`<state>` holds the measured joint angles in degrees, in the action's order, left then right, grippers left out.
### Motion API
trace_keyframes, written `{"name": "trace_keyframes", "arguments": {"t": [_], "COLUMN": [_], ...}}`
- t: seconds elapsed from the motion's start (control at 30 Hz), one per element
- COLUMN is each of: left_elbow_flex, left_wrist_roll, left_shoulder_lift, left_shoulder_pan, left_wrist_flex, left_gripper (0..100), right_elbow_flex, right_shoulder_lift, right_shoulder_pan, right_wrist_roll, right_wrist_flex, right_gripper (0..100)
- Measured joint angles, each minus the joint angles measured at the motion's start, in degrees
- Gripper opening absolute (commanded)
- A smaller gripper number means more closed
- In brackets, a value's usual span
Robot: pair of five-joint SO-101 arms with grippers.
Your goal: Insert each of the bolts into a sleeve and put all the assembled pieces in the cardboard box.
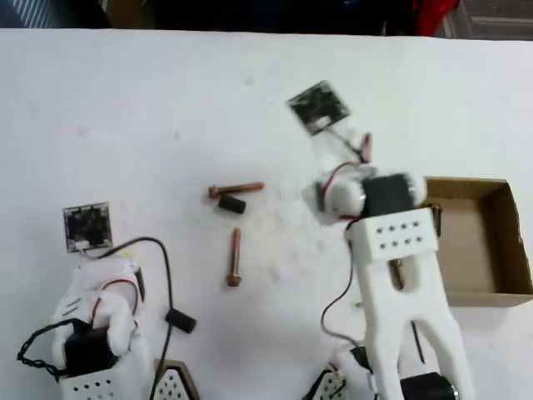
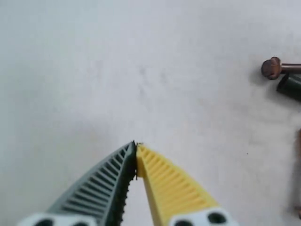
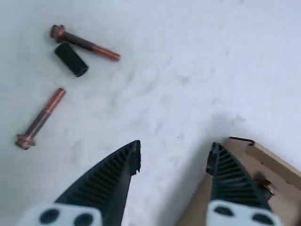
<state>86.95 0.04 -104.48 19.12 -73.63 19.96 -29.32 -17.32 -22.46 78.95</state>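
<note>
We see two copper bolts on the white desk (image 1: 125, 100). One bolt (image 1: 236, 190) lies with a black sleeve (image 1: 231, 204) just beside it; the second bolt (image 1: 234, 258) lies apart, nearer the arms. A second sleeve (image 1: 181, 320) sits beside the left arm's black cable (image 1: 169, 275). The left claw (image 2: 136, 147) is closed, tips meeting over bare desk. The right claw (image 3: 174, 157) gapes wide, empty, at the cardboard box (image 1: 470, 187) edge; its arm hides the box's near side.

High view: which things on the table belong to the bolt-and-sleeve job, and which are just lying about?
Job:
- far bolt
- near bolt
- black sleeve
- cardboard box
- small black piece, possibly a second sleeve

Lying about:
- black cable trailing from an arm
- white table itself
</note>
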Motion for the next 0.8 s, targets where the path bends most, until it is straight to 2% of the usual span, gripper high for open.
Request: {"name": "trace_keyframes", "arguments": {"t": [0.27,0.47,0.67,0.8], "left_elbow_flex": [0.0,0.0,0.0,0.0], "left_wrist_roll": [0.0,0.0,0.0,0.0], "left_shoulder_lift": [0.0,0.0,0.0,0.0], "left_shoulder_pan": [6.5,7.1,7.1,7.6], "left_wrist_flex": [0.0,0.0,0.0,0.0], "left_gripper": [2,2,2,2], "right_elbow_flex": [0.3,6.2,12.9,16.6], "right_shoulder_lift": [-0.4,-0.5,-0.5,-0.5], "right_shoulder_pan": [-18.3,-30.9,-35.3,-38.1], "right_wrist_roll": [5.5,6.2,6.4,6.9], "right_wrist_flex": [5.4,5.4,5.4,1.8], "right_gripper": [21.2,21.2,21.2,21.2]}}
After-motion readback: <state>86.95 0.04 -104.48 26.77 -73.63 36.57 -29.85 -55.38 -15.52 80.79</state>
